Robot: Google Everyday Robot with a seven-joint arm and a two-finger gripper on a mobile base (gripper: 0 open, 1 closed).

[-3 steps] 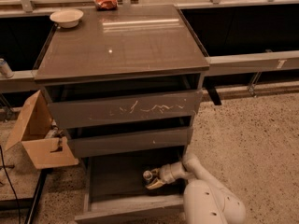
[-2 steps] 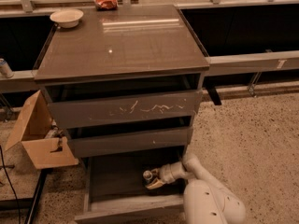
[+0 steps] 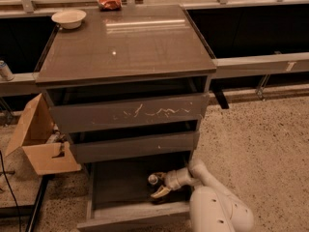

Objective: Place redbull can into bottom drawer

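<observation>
Small slim redbull can (image 3: 153,179), silver round end showing, sits inside the pulled-out bottom drawer (image 3: 131,212), a wide shallow dark grey-brown wooden tray, towards its right side. Its long axis stands roughly upright, with the shiny end facing up. The white arm's two-finger gripper (image 3: 155,185) reaches in from the right and is wide open beside the can.

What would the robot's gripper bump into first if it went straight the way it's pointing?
The gripper points left inside the dark wooden bottom drawer. The small silver-topped redbull can sits right at its tip, so it would probably meet that first, though depth is unclear.
</observation>
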